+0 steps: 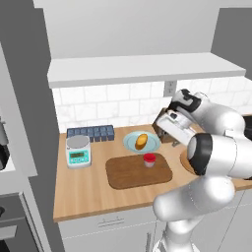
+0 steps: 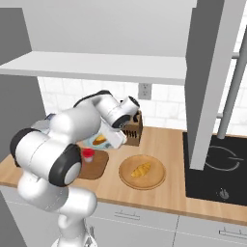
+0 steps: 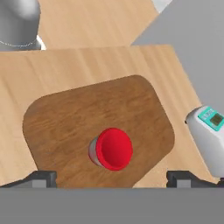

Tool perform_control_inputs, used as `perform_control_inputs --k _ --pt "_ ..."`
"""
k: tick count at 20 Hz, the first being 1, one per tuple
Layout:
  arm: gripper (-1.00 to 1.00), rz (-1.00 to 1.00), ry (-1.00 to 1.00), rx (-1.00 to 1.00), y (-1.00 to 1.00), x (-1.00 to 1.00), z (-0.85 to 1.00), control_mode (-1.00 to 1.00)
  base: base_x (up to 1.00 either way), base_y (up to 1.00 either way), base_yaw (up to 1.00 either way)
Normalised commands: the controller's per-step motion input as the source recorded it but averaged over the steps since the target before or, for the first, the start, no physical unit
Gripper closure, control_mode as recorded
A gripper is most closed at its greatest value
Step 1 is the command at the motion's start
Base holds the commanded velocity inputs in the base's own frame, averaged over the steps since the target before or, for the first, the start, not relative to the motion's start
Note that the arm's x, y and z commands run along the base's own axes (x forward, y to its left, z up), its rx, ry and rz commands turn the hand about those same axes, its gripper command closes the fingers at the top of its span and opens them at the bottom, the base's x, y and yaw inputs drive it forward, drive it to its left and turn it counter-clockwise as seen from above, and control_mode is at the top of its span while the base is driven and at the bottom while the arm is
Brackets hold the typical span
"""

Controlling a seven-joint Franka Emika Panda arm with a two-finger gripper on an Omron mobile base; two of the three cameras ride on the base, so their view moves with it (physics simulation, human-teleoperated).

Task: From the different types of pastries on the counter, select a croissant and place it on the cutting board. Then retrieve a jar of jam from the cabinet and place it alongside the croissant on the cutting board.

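The white arm's claw (image 3: pixel 111 178), fingers spread apart and empty, hangs above the small red-lidded jam jar (image 3: pixel 111 149) standing on the dark brown rectangular wooden cutting board (image 3: pixel 65 122).

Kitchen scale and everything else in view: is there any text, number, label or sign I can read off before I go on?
None can be read.
Kitchen scale: its green display is too small and blurred to show digits.
Jar of jam: plain red lid, no label visible.
Stove knob: any marking is too small to tell.
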Motion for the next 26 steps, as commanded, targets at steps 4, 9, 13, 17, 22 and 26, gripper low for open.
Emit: perform_control_inputs --k 4,9,13,17,22,26 --pt "-1.00 0.25 -0.43 -0.19 -0.67 0.00 0.00 -1.00 0.00 0.00 0.00" --pt "-1.00 0.16 -0.31 -0.20 -0.37 0.00 0.00 -1.00 0.00 0.00 0.00" --pt "-1.00 0.09 -0.12 -0.25 -0.11 0.00 0.00 -1.00 0.00 0.00 0.00" --pt "-1.00 0.02 -0.02 -0.28 -0.03 0.07 0.06 -1.00 0.00 0.00 0.00" --pt "-1.00 0.03 0.05 -0.26 -0.30 0.09 0.14 -1.00 0.00 0.00 0.00" --pt "-1.00 0.01 0.20 -0.17 -0.42 0.05 0.31 -1.00 0.00 0.00 0.00"
